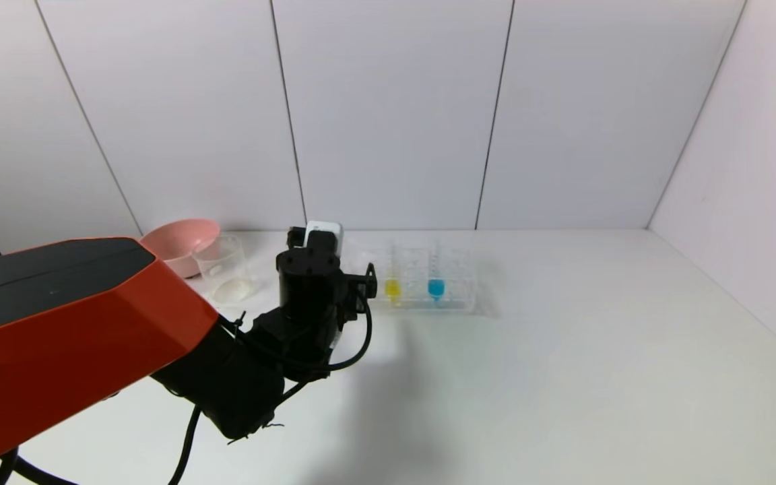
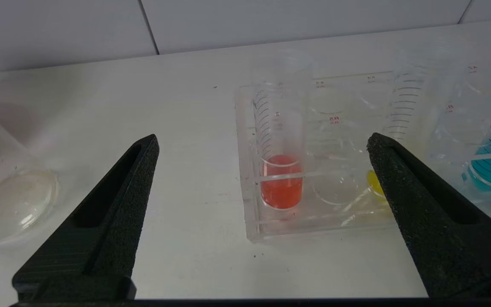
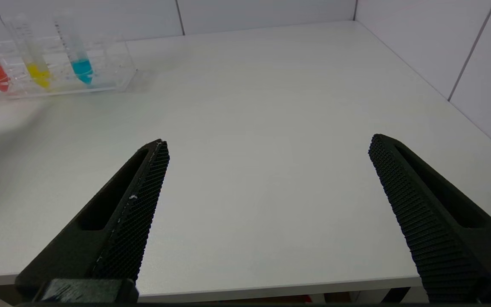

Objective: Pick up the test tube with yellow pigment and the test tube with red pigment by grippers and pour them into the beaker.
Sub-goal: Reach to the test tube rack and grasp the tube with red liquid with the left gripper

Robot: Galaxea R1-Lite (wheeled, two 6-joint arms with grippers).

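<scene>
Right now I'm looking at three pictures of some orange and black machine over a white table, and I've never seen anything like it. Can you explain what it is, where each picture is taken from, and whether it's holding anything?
It is a two-armed robot. One picture looks down from its head; the other two come from cameras on its wrists, so the black wedges there are its own fingers.

On the table stands a clear rack holding three tubes: red, yellow and blue. To the robot's left are a clear beaker and a pink bowl.

The left gripper is open, right in front of the red tube, fingers on either side but not touching. The right gripper is open too, over bare table, away from the rack. Nothing is held yet.
</scene>
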